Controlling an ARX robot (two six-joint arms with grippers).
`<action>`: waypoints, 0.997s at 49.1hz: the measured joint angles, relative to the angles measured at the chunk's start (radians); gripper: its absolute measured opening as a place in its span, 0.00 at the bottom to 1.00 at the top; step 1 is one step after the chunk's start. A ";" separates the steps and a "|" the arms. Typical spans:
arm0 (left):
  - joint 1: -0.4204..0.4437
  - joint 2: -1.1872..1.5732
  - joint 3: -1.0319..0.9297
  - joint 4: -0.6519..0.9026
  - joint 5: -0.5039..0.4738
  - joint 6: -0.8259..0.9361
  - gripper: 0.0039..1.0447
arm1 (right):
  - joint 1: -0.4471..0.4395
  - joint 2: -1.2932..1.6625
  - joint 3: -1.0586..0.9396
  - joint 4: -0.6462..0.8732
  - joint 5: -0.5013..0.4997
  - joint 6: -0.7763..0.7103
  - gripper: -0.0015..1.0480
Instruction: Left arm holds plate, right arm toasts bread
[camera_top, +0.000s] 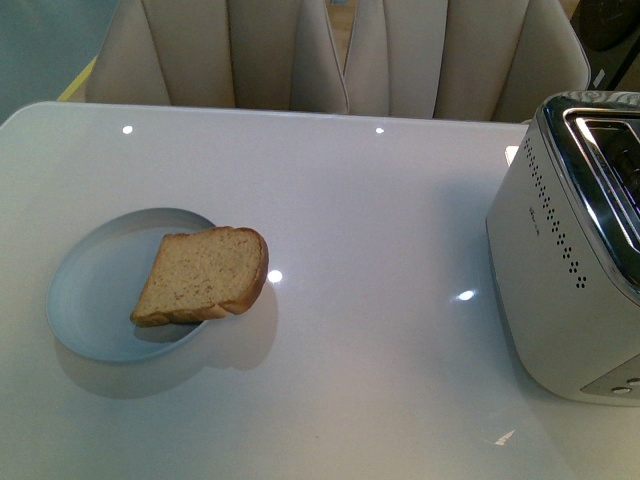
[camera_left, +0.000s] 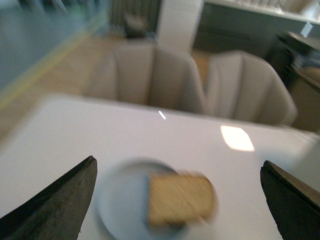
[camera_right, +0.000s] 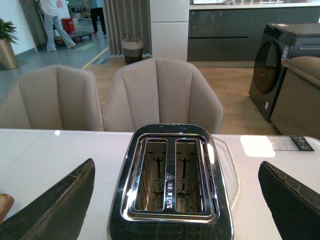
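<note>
Sitting on the table: a round pale blue plate (camera_top: 92, 305) is on the left side of the shiny white table (camera_top: 380, 210).
Bread: one brown slice of bread (camera_top: 205, 272) lies partly on the plate. It leans on the plate's right rim. Its round top pokes out past the rim, over the table.
Toaster: a silver toaster (camera_top: 555, 280) stands at the right side of the table, well apart from the plate. The right wrist view looks down at its shiny top. Both slots (camera_right: 152, 175) have no bread in them.
Left gripper: the left gripper (camera_left: 178, 162) is wide open and holds nothing. Its two black fingers (camera_left: 57, 202) show at the sides of the left wrist view. The plate and bread are seen between them, lower down on the table, and the fingers touch neither. This view is blurry.
Right gripper: the right gripper (camera_right: 176, 165) is wide open too, with nothing in it. Its black fingers (camera_right: 55, 205) are far apart. The toaster shows between them, and they do not touch it.
Chairs: soft beige chairs (camera_top: 330, 55) stand on the far side of the table.
Far back: a dark washing machine (camera_right: 272, 65) stands by the wall in the right wrist view.
</note>
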 joint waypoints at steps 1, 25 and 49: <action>0.025 0.032 0.014 -0.034 0.060 -0.039 0.93 | 0.000 0.000 0.000 0.000 -0.003 0.000 0.92; 0.064 1.017 0.195 0.566 0.174 -0.080 0.93 | 0.000 0.000 0.000 0.000 0.000 0.000 0.92; 0.062 1.802 0.470 0.777 -0.071 0.176 0.93 | 0.000 0.000 0.000 0.000 0.000 0.000 0.92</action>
